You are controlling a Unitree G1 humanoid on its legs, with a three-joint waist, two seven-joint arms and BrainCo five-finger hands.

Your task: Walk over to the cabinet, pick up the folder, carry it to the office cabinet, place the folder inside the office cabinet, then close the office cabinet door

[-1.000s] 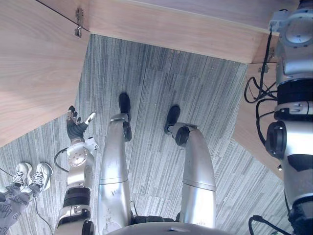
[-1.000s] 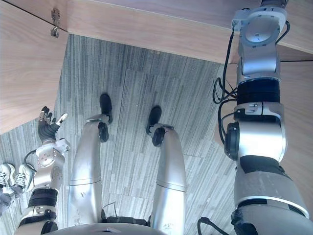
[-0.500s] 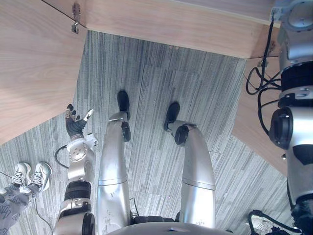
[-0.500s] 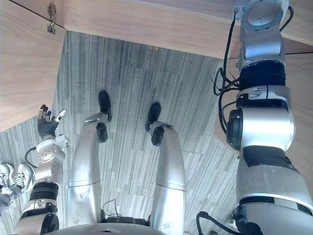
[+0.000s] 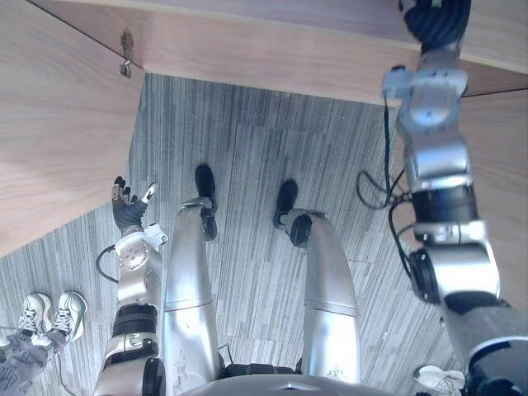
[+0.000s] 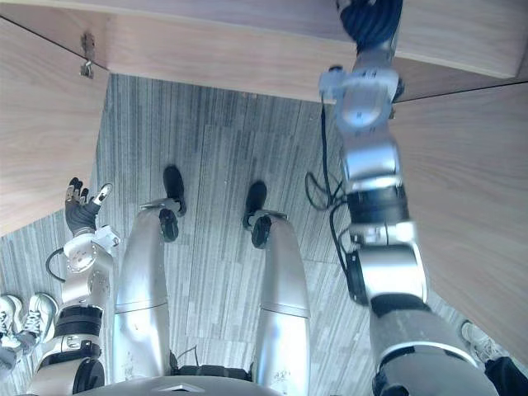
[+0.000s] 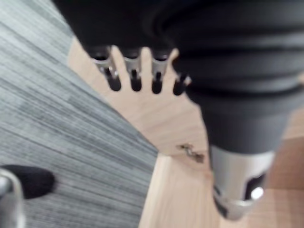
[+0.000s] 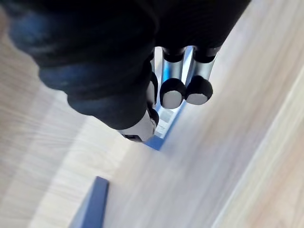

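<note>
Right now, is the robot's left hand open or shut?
Open: the left hand hangs low over the carpet, fingers straight, holding nothing.

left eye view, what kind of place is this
Probably an office: grey striped carpet tiles, a light wood-grain cabinet with an open door, and a metal hinge at that door's corner.

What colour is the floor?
The floor is grey with thin stripes, clearest in the left eye view.
</note>
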